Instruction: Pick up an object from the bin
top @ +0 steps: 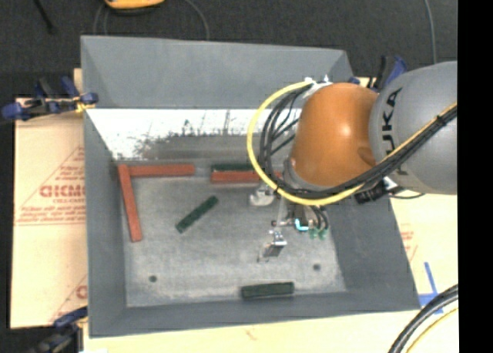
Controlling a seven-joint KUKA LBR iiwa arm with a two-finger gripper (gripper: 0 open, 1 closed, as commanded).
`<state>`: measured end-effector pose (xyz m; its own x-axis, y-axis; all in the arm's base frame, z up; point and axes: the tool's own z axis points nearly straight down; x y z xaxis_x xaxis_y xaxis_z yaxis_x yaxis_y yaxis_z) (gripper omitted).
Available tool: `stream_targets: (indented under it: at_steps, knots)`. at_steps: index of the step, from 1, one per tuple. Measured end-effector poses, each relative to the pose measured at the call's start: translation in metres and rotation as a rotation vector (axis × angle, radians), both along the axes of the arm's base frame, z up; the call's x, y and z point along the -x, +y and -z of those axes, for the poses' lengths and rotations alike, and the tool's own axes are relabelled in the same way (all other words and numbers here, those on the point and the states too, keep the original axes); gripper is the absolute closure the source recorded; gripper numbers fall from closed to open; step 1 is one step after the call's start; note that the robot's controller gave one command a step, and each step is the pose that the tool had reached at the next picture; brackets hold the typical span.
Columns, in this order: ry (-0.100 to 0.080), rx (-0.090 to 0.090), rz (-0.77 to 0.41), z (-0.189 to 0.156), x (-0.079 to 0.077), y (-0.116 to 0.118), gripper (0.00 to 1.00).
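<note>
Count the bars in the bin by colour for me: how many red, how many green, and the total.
Red bars: 3
Green bars: 3, one of them partly hidden at the back wall
Total: 6

Speckled grey metal bin (104, 228). Mid-floor, a dark green flat bar (196, 213). Left of and behind it, three reddish-brown long strips (130, 203). In front of it, a second dark green bar (267, 290). To its right, the arm's orange domed cover (331, 132) and yellow cable (249, 143).
</note>
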<state>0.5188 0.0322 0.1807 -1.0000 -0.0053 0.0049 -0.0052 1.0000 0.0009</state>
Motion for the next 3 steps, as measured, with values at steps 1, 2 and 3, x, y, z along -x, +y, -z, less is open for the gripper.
stream_targets:
  at_steps: [1, 2, 3]
  knots:
    - [-0.008, 0.000, 0.001, -0.004, -0.002, 0.000, 0.00]
    - [-0.017, 0.001, -0.013, 0.042, -0.026, 0.032, 0.00]
    - [-0.003, -0.002, -0.004, 0.081, -0.035, 0.051, 0.00]
